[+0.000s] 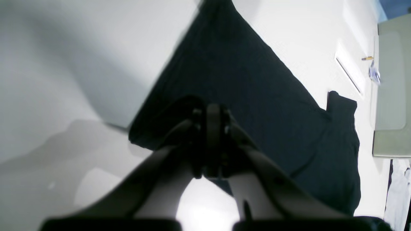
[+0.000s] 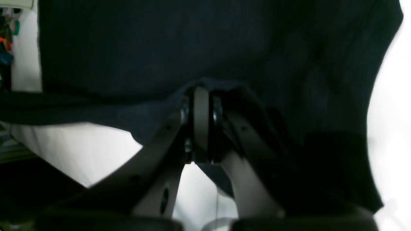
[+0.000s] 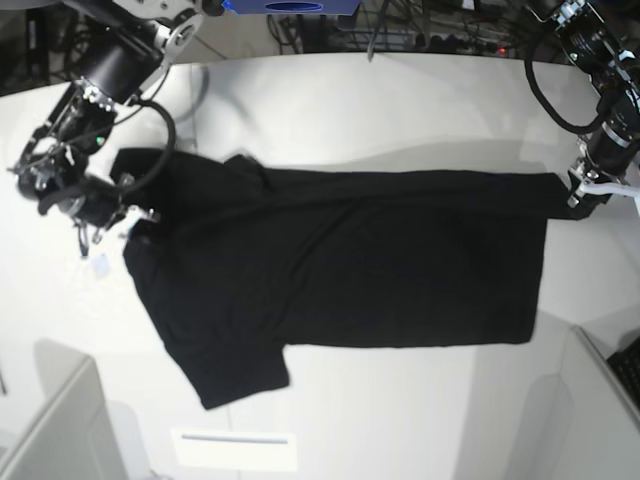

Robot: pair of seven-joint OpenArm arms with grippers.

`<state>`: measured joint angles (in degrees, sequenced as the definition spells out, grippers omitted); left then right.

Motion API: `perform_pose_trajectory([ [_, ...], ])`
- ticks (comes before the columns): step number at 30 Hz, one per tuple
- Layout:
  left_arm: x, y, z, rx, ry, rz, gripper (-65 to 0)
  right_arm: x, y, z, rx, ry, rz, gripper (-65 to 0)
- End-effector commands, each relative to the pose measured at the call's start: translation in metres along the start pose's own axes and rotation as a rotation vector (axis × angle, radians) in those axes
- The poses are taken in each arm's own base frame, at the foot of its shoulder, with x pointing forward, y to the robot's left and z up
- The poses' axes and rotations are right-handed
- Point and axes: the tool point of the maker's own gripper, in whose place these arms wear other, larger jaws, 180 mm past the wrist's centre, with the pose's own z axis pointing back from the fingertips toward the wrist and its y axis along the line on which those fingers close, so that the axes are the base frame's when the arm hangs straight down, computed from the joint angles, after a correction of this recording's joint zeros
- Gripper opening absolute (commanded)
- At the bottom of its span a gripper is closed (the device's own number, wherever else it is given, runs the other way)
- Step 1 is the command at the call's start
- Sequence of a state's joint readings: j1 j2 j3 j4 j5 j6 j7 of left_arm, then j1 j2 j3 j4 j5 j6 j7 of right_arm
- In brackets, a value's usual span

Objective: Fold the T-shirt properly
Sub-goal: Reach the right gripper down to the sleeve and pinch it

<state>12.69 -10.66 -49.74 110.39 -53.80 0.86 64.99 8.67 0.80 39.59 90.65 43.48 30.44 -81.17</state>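
The black T-shirt point(image 3: 340, 260) lies spread flat across the white table point(image 3: 400, 100), plain side up, with no print showing. Its sleeves and collar are at the left of the base view and its hem at the right. My left gripper point(image 3: 573, 193) is shut on the far hem corner; in the left wrist view the gripper point(image 1: 213, 110) pinches black cloth point(image 1: 257, 89). My right gripper point(image 3: 127, 222) is shut on the shirt's shoulder edge at the left; in the right wrist view the gripper point(image 2: 201, 93) clamps a lifted fold of the T-shirt point(image 2: 192, 41).
A white card point(image 3: 235, 450) lies near the table's front edge. Grey panels stand at the front left point(image 3: 50, 420) and front right point(image 3: 600, 400). A small white tag point(image 3: 100, 263) lies by my right gripper. A pale green panel point(image 1: 391, 86) sits beyond the shirt's sleeve.
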Motion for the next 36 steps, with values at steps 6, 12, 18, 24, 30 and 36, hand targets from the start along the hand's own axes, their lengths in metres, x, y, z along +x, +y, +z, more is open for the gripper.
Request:
perform_pose_trajectory([
  [6,0.019,-0.012,0.000,-0.032,-0.058,-0.024,-65.0,0.021,0.002,-0.004,0.039,-0.038,-0.009,-65.0],
  [12,0.024,-0.009,-0.010,-0.033,-0.059,0.010,-65.0,0.019,0.006,-0.015,0.070,-0.004,-0.016,-65.0],
  [18,0.014,-0.012,-0.030,0.005,-0.009,-0.044,-65.0,0.028,0.016,-0.030,0.100,0.011,0.020,-65.0],
  [24,0.011,-0.018,-0.040,0.018,0.004,-0.074,-65.0,0.027,0.011,-0.033,0.102,0.027,-0.044,-65.0],
  [30,0.008,-0.009,-0.047,0.028,0.025,-0.041,-65.0,0.033,0.012,-0.034,0.102,0.006,-0.049,-65.0],
  [36,0.011,-0.010,-0.049,0.024,0.018,-0.032,-65.0,0.047,0.016,-0.039,0.124,-0.016,-0.058,-65.0],
])
